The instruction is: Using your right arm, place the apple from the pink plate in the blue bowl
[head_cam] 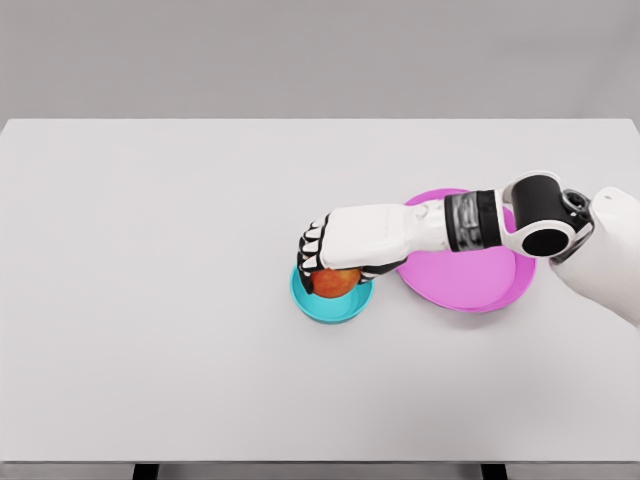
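The apple (336,281) is off the pink plate (466,278) and sits low in the blue bowl (331,304) on the bench (150,250), but the right hand (350,245) holds it with curled fingers (311,250), so only letting go is left.

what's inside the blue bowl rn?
The apple, over the blue bowl, with the right hand curled over its top. The hand covers the apple's upper part; the bowl's floor is hidden, so contact can't be confirmed.
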`<state>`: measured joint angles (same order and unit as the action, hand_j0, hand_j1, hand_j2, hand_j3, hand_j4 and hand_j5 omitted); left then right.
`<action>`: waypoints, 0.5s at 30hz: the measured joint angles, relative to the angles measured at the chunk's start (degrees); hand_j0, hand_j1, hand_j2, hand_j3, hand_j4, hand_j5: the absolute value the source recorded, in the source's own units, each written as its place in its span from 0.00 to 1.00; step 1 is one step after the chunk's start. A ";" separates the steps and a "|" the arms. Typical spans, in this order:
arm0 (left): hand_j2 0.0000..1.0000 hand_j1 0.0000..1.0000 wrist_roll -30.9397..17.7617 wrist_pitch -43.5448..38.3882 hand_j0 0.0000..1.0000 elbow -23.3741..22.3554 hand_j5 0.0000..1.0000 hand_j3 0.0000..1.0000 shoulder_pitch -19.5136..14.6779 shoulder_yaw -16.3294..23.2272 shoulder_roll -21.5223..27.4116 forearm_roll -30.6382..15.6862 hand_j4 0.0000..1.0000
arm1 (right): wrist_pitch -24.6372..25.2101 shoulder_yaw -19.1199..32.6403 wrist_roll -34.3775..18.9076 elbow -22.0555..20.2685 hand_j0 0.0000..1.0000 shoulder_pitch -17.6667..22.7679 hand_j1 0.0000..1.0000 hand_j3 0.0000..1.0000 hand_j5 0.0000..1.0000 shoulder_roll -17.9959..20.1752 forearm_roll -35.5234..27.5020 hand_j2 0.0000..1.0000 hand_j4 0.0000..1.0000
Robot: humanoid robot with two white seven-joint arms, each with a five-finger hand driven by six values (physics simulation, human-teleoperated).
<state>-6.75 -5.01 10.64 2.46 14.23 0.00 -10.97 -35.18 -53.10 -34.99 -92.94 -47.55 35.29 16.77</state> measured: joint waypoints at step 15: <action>1.00 1.00 0.00 0.00 1.00 0.00 1.00 1.00 0.00 0.00 0.00 0.00 1.00 | 0.01 5.97 -0.03 -1.12 1.00 -2.37 1.00 1.00 1.00 3.67 -0.69 1.00 1.00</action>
<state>-6.75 -5.01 10.64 2.46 14.23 0.00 -10.97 -35.17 -47.13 -35.03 -94.07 -49.92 38.96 16.08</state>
